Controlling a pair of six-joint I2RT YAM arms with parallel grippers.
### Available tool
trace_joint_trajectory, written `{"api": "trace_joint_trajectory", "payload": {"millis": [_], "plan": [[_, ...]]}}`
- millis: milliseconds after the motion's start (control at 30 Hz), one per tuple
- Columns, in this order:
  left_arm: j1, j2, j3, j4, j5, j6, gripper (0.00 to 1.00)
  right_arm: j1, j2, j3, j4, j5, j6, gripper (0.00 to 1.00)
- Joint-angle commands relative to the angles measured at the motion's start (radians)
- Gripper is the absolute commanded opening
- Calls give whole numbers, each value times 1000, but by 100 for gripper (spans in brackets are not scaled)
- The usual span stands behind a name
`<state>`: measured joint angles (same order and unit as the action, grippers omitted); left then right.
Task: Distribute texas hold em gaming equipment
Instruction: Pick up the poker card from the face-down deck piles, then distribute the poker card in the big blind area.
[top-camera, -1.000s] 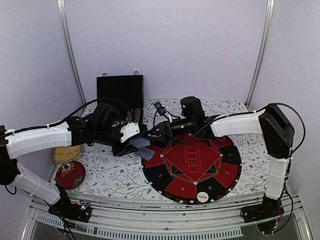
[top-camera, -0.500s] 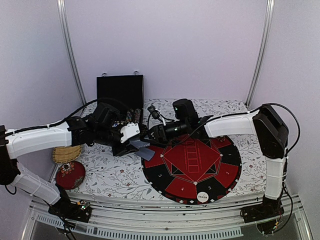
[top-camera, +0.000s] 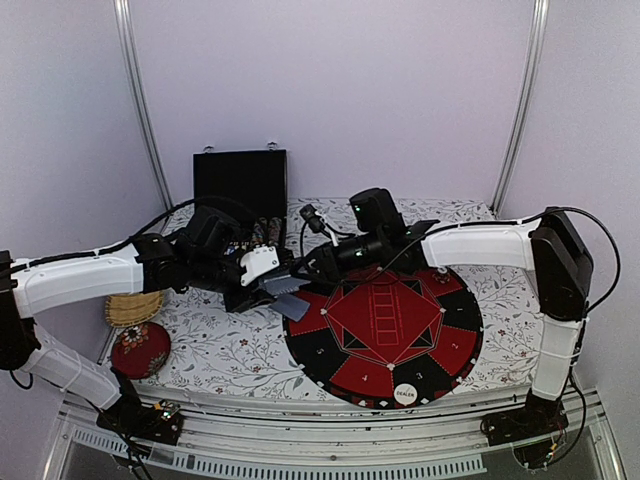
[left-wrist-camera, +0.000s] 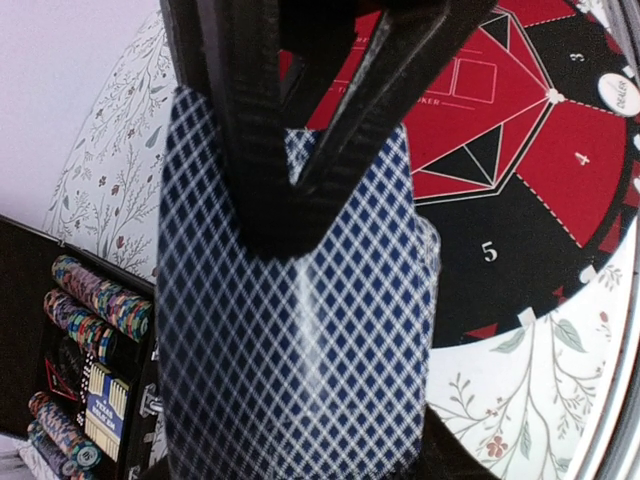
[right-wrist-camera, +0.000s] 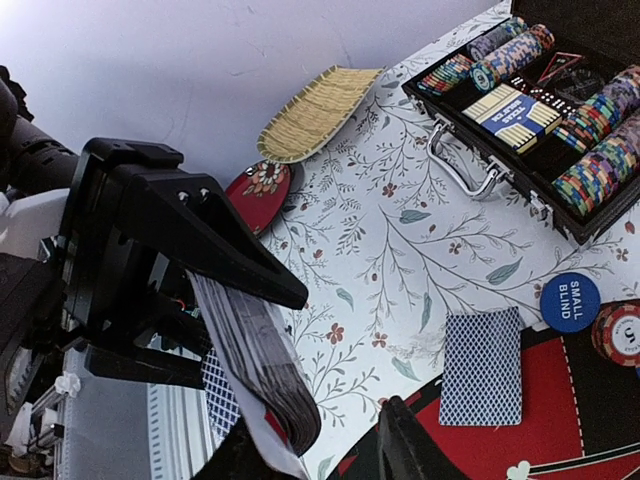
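Frankly, my left gripper (left-wrist-camera: 290, 225) was clamped on one end of the deck (left-wrist-camera: 300, 350), mid-frame, and my right gripper (right-wrist-camera: 318, 452) stood open close by it at the bottom edge of its own view. Too deep a pinch could drag off several at once, or tug the fanned deck loose onto the mat (top-camera: 390, 330).

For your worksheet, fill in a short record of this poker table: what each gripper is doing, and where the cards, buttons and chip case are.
Left gripper: shut on the deck of cards, held beside the mat
Right gripper: open, holding nothing, close to the deck
Single card: face down, lying across the mat's edge
SMALL BLIND button: on the cloth, next to the mat
DEALER button: on the mat's near rim
Chip case: open, lid upright, chips in rows
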<state>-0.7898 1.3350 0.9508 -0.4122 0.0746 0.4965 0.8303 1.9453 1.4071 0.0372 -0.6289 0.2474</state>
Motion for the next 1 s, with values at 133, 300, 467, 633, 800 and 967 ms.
{"api": "trace_joint_trajectory", "payload": {"millis": [133, 300, 467, 633, 800, 967], "plan": [[-7, -19, -1, 29, 17, 6, 51, -11, -80, 15, -120, 67, -55, 11], [-6, -15, -1, 28, 17, 5, 51, -14, -113, 25, -180, 100, -79, 3], [-7, -16, -1, 28, 16, 5, 51, -47, -184, 31, -280, 119, -142, 2], [-6, -20, -2, 29, 14, 7, 51, -131, -310, 47, -502, 223, -383, 2], [-8, -18, -1, 29, 16, 7, 51, -263, -402, 34, -687, 426, -713, 2], [-7, -15, -1, 27, 15, 7, 51, -290, -328, 59, -781, 745, -1137, 2]]}}
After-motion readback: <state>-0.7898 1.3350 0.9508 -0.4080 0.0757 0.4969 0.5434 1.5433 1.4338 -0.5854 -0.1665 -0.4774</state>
